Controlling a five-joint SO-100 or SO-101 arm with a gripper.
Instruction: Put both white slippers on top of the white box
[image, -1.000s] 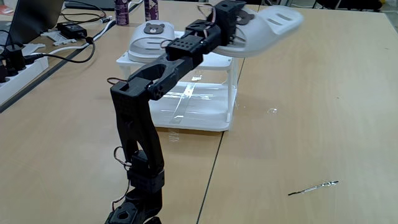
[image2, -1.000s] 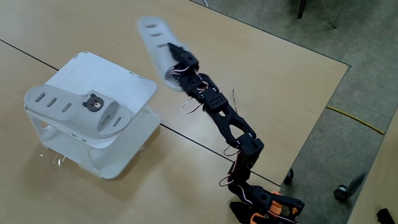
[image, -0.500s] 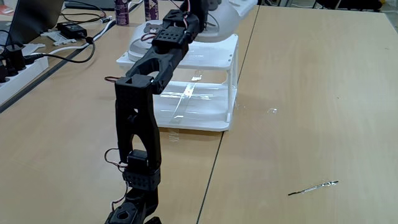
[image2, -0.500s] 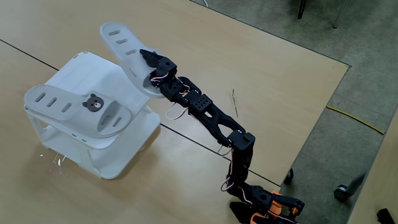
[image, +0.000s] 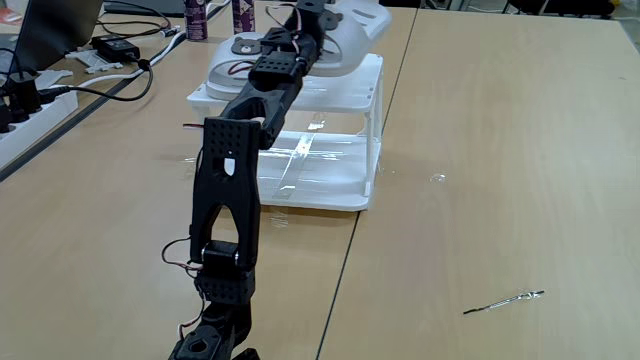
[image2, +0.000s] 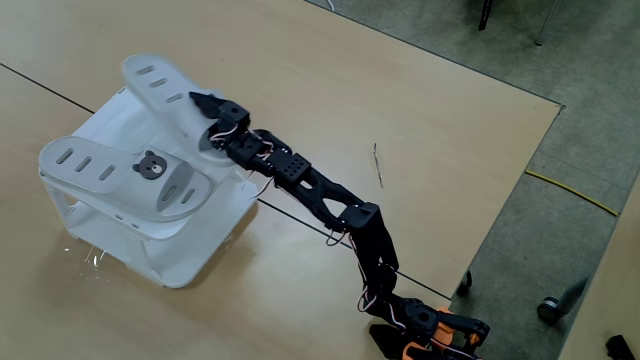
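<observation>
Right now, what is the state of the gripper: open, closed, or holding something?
Gripper: closed on the second white slipper, over the white box.

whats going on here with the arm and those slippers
A black robot arm is reaching over a white plastic two-tier rack on a wooden table. Its gripper holds an off-white rubber slipper above the rack's flat top, at an angle. A second off-white slipper with a bear face badge already lies on the rack top beside it. So one slipper is placed, and the other looks about to be set down.
</observation>
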